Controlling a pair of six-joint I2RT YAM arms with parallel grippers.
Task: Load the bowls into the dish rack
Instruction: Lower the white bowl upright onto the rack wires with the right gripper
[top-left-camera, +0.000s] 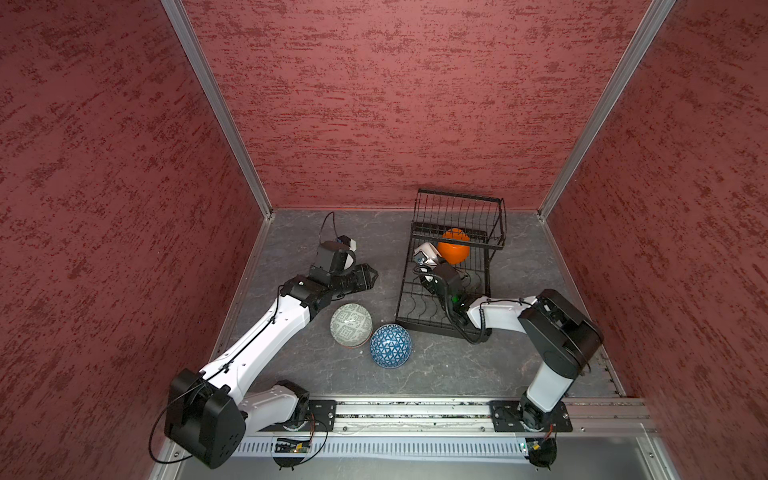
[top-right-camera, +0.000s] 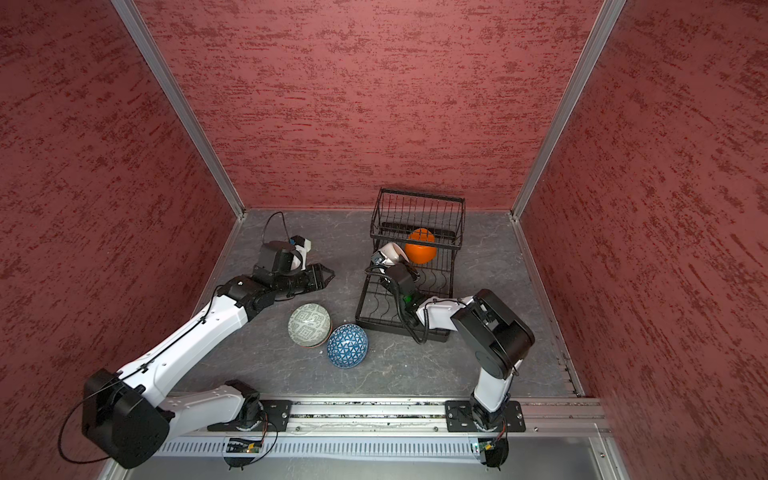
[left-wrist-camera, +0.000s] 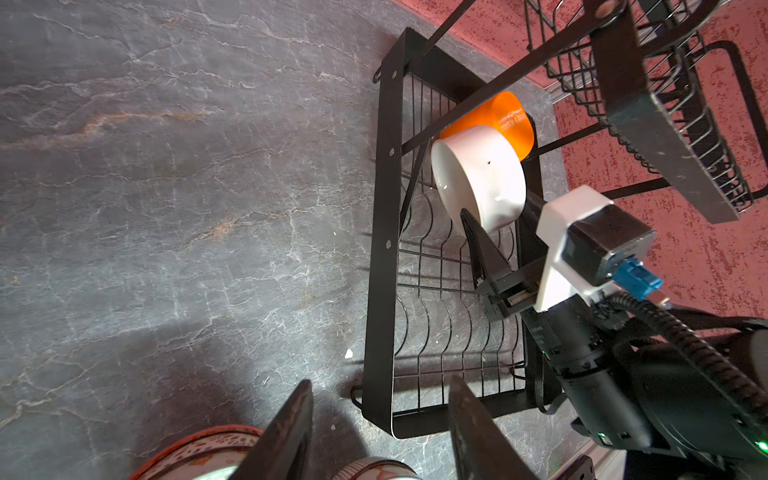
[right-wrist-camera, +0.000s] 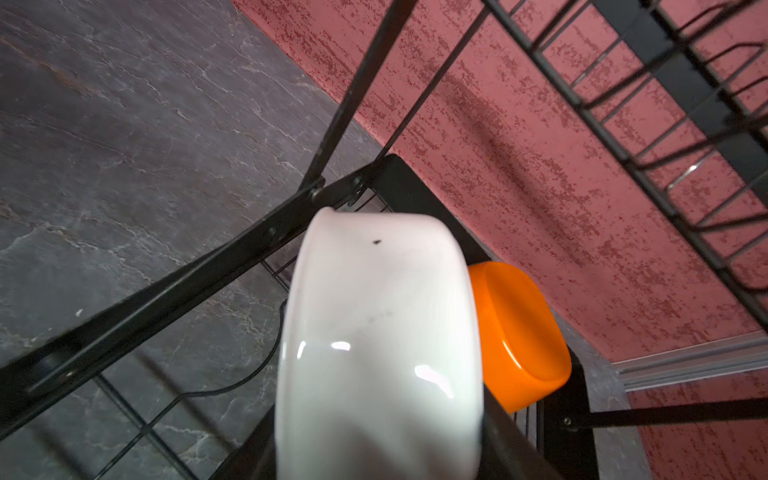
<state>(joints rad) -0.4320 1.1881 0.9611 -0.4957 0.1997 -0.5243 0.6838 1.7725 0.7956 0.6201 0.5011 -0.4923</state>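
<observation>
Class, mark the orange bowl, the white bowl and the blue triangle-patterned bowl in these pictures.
orange bowl (top-left-camera: 456, 248), in a top view, on its outer side.
white bowl (left-wrist-camera: 486, 174), left wrist view, on its outer wall.
blue triangle-patterned bowl (top-left-camera: 390, 345), in a top view, on its patterned outside.

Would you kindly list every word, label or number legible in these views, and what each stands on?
Nothing legible anywhere.
Faint pale print on the right arm's black wrist housing: too small to read.
Grey-green patterned ceramic bowl and blue triangle-patterned ceramic bowl: geometric decoration only, no lettering.
Plain white bowl, plain orange bowl, black wire dish rack: no text.
</observation>
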